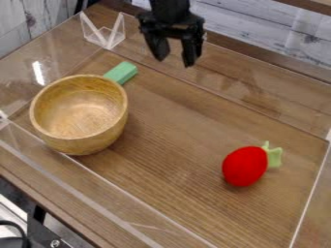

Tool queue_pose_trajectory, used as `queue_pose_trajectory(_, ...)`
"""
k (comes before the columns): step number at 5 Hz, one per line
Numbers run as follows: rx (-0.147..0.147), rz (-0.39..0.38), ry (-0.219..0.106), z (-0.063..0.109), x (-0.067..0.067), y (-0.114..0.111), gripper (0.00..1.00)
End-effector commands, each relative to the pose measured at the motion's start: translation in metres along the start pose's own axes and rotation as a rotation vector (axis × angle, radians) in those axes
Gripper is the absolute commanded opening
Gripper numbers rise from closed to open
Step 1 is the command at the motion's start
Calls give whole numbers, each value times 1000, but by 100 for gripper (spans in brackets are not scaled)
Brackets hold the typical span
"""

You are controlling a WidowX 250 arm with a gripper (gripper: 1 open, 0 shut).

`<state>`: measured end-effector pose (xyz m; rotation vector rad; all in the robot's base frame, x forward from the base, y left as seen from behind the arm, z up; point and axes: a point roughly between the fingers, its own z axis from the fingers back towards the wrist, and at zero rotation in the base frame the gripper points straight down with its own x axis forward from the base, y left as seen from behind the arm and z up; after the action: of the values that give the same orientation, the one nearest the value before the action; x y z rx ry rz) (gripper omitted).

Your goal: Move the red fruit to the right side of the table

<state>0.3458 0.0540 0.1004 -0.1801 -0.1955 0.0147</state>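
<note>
The workspace is a brown wood-grain table [168, 131] with a transparent wall [292, 39] along its upper right edge. The gripper [168, 44] is located at the top of the frame, slightly right of center, its dark fingers directed downward. The fingers are spread, with a gap visible between them and nothing held. The red fruit [245, 166] is positioned in the lower right of the frame, resting on the table well apart from the gripper. Its body is matte and rounded; its green leafy end [273, 154] points to the upper right. A round wooden bowl [80, 114] occupies the left side of the frame, with its opening facing up. A flat green block [122, 72] lies just beside the bowl, near the bowl's upper right rim, and is not touching the gripper. A clear angular object [104, 34] is located at the upper left, to the left of the gripper. Dark cabling [23, 228] is visible in the lower left corner.
</note>
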Motion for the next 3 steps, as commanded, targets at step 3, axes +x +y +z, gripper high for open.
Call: queue_pose_trajectory(3,-1,-196,-49,42,12,16,100)
